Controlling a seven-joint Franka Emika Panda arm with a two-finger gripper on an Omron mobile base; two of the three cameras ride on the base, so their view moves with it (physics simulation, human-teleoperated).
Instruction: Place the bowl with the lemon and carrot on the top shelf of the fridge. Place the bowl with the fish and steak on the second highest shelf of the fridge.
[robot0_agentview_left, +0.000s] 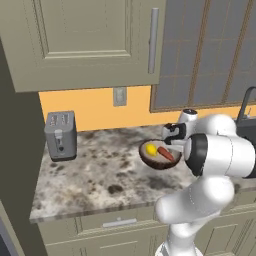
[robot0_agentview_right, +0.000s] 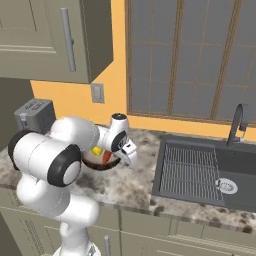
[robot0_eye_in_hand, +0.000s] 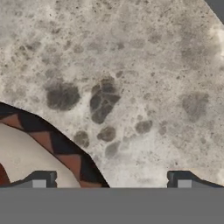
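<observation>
Gripper (robot0_eye_in_hand: 111, 181) poised over the speckled stone counter (robot0_eye_in_hand: 131, 65), fingertips (robot0_eye_in_hand: 183, 180) set wide apart at the bottom of the hand view, one on each side of the brown bowl's wall. Left tip sits over the pale inside of the bowl (robot0_eye_in_hand: 48, 151), right tip well outside its zigzag-patterned outer wall; whether either tip actually presses the rim cannot be told, nor whether the bowl is lifted or resting on the stone.

Seen from the left base view, gripper (robot0_agentview_left: 172, 135) at the far edge of the bowl (robot0_agentview_left: 159, 156), which tilts toward the camera above the counter (robot0_agentview_left: 90, 170). Inside the bowl: lemon (robot0_agentview_left: 151, 149) on the left, carrot (robot0_agentview_left: 166, 154) lying slantwise beside it, touching or nearly so.

From the right base view, bowl (robot0_agentview_right: 102, 161) partly hidden behind the white arm, with a glimpse of lemon (robot0_agentview_right: 97, 150) and carrot (robot0_agentview_right: 106, 157) showing between the arm's links.

Farther out: grey toaster (robot0_agentview_left: 60, 135) against the orange wall at the counter's left end, well apart from the bowl. Dark sink (robot0_agentview_right: 200, 172) with a black faucet (robot0_agentview_right: 236, 125) to the right. Beige cupboard (robot0_agentview_left: 85, 40) overhead, grey window blinds (robot0_agentview_right: 190, 55) above the sink.
</observation>
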